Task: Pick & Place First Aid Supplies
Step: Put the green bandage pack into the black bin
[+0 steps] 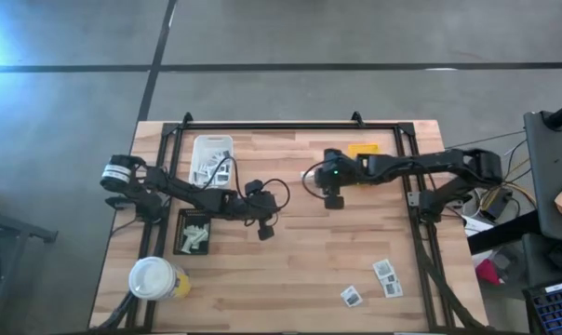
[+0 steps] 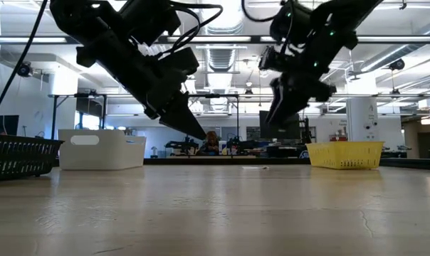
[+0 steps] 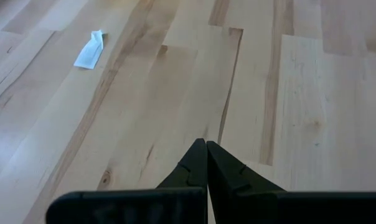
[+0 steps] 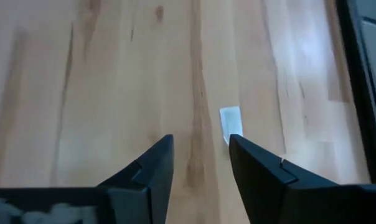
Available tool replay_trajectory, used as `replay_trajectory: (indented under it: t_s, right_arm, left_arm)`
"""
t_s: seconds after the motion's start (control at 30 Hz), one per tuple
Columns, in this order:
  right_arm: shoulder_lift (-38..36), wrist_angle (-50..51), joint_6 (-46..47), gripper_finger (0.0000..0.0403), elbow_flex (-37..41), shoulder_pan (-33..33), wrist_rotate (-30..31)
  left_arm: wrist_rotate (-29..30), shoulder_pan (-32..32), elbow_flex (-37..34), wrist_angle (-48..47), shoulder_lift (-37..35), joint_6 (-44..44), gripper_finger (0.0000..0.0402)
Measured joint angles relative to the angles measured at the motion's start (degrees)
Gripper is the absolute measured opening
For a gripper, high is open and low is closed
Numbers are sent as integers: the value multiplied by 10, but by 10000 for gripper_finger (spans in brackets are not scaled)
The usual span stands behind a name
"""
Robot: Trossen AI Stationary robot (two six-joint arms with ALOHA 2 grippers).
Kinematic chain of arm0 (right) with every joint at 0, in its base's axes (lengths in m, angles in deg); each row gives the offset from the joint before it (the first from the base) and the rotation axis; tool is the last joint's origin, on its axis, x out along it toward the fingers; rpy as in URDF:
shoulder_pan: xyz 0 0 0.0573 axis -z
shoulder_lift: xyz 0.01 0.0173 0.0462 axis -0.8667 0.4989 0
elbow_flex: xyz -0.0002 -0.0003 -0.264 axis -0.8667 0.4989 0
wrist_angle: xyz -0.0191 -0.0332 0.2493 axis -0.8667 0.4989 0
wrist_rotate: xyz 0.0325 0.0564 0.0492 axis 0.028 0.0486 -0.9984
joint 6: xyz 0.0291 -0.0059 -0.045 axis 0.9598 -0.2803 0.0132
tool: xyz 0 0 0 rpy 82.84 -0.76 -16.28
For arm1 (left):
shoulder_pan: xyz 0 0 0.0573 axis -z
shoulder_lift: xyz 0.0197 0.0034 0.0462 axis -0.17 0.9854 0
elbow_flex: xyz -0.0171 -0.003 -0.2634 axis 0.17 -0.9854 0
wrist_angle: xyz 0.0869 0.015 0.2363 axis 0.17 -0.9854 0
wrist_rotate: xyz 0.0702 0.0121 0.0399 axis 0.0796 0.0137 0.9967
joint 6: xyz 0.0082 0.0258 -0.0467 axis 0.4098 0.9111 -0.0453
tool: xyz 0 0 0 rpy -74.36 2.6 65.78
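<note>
My right tool (image 4: 200, 163) hangs above the wooden surface (image 1: 290, 270) near its middle, fingers apart with nothing between them, and just past the tips a small flat white packet (image 4: 231, 124) lies flat on the boards, plain white from this angle, its print not readable. My left tool (image 3: 206, 163) hovers a little way off over the bare planks toward the left-centre, fingers pressed together on nothing, and beyond it I catch one pale, slightly crumpled white strip (image 3: 89, 50) lying loose on the wood. Looking straight down, I count three more packets (image 1: 385, 276) in a loose cluster near the front right corner: flat white squares with dark grey printed patches, two close together and one (image 1: 351, 296) just apart toward the front. The white tray (image 1: 211, 158) at the back left holds a heap of white packets I cannot count, and the black tray (image 1: 194, 233) in front of it carries a few pale pieces, number unclear. One yellow tray (image 1: 362, 150) sits at the back, near my right arm, and one white-lidded yellow cup (image 1: 155, 278) stands at the front left corner. From table height, both tools hang clear of the surface.
</note>
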Motion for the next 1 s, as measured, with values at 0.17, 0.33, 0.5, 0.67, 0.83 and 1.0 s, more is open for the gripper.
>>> replay_trajectory:
  t_s: [0.17,0.33,0.5,0.67,0.83,1.0]
  right_arm:
    - [64,2,-81,155,-23,0,48]
    - [123,13,-148,142,-53,-1,118]
    - [162,54,-177,132,-89,-1,138]
    - [190,73,-179,123,-118,0,138]
    - [222,87,-170,121,-143,4,145]
    - [249,113,-148,123,-166,18,151]
  left_arm:
    - [0,0,-1,0,0,0,0]
    - [0,0,-2,0,0,0,0]
    - [0,0,-7,-1,0,0,0]
    - [0,0,-8,0,0,0,0]
    - [0,0,-9,0,0,-2,0]
    - [0,0,-9,-1,0,-5,0]
